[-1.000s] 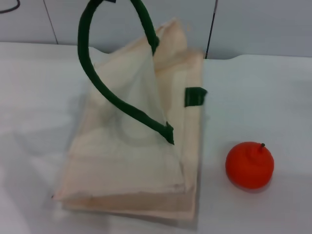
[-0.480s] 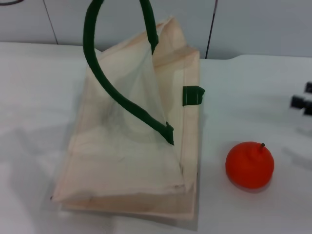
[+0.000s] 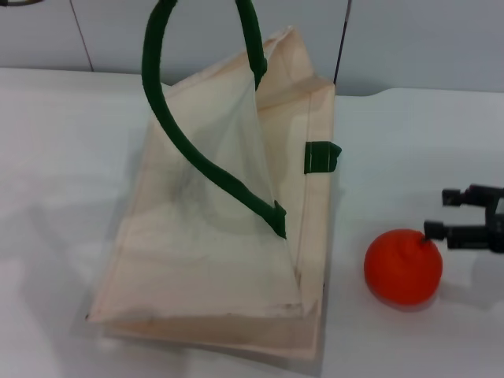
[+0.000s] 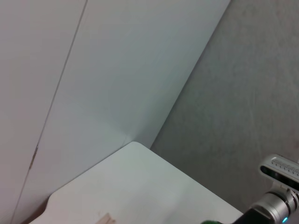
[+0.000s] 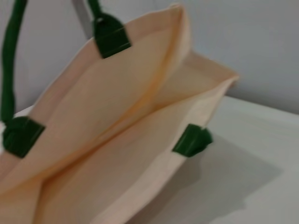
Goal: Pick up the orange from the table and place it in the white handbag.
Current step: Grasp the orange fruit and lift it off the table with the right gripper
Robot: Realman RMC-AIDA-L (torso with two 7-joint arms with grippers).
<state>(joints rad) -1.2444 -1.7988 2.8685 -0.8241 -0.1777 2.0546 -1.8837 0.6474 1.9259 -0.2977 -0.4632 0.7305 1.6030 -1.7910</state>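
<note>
Right hand (image 3: 449,214) beside orange (image 3: 402,266), fingers apart

Place: a bare indoor test or lab-like room; which kind exactly cannot be told
Work surface: a plain, smooth white desk (image 3: 63,157) with a rounded corner, seen also in the left wrist view (image 4: 140,186)
Backdrop: flat pale wall panels (image 3: 197,31) with thin vertical seams, right behind the desk
Side wall: a grey, felt-like partition (image 4: 247,93) meeting the pale panels at a straight edge
Props: only a white handbag (image 3: 220,260) and an orange (image 3: 402,266), staged on the desk
Machinery: a dark robot pincer (image 3: 455,214) at the right edge; a metal arm segment (image 4: 275,196) with a small lit indicator
</note>
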